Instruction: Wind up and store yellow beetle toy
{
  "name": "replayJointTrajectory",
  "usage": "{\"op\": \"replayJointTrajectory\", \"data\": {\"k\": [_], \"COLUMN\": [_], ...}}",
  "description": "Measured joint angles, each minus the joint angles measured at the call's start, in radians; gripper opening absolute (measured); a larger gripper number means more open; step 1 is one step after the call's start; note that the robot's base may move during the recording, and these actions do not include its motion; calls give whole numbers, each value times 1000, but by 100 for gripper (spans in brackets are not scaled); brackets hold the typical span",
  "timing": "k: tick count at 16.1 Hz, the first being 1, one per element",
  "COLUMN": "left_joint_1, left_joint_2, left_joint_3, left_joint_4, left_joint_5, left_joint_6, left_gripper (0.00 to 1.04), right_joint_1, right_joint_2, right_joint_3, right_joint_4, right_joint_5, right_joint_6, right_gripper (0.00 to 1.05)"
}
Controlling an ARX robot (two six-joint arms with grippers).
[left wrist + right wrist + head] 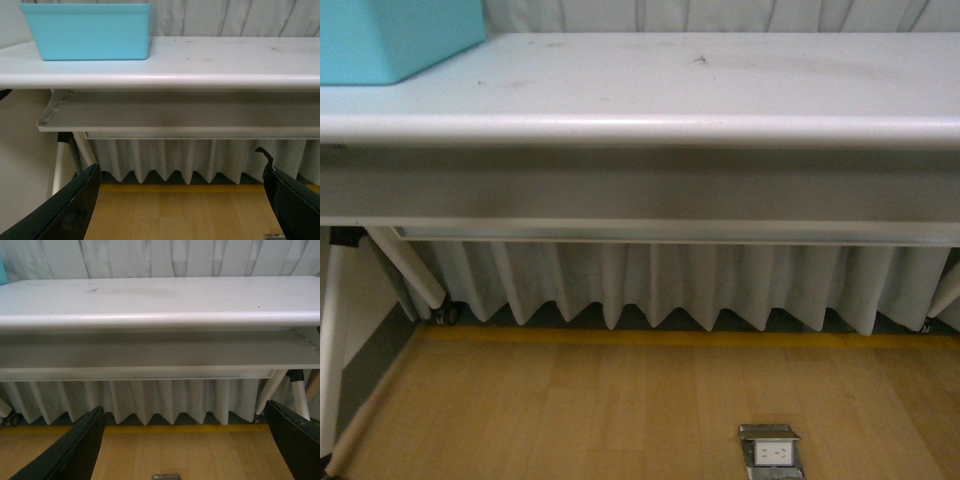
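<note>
**Both grippers spread below the table edge, no toy in sight**

We look from the front view at the rounded front edge of a white table [650,128], which crosses the upper third of the frame; a turquoise bin [390,38] sits on it in the upper left corner, cut off by the frame; faint dark scuffs mark the tabletop near the upper middle. Below the edge we see a grey apron, then a pleated white curtain [660,285] hanging across the middle of the frame; a yellow stripe [670,337] runs along its foot; the wooden floor [570,410] fills the bottom, with a metal floor socket [770,452] at the lower right of centre. Neither arm shows in this view.

In the left wrist view our left gripper [182,205] stands spread wide, one dark finger at the lower left corner and the other at the lower right, nothing between them; the turquoise bin rests on the table at the upper left of that frame. In the right wrist view our right gripper [185,445] is likewise spread wide and holds nothing, its dark fingers in the two lower corners; the tabletop there lies bare apart from a smudge.

We cannot find the yellow beetle toy in any of the three views; where it lies we cannot tell.
</note>
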Motion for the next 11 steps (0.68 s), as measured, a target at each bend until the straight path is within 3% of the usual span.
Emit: {"op": "replayJointTrajectory", "data": {"k": [11], "left_joint_1": [0], "left_joint_2": [0], "left_joint_3": [0], "left_joint_4": [-4], "left_joint_5": [0], "left_joint_6": [0], "left_gripper": [98], "right_joint_1": [0], "right_joint_2": [0], "right_joint_3": [0], "right_joint_4": [-3], "right_joint_5": [-2], "right_joint_6": [0], "right_gripper": [98]}}
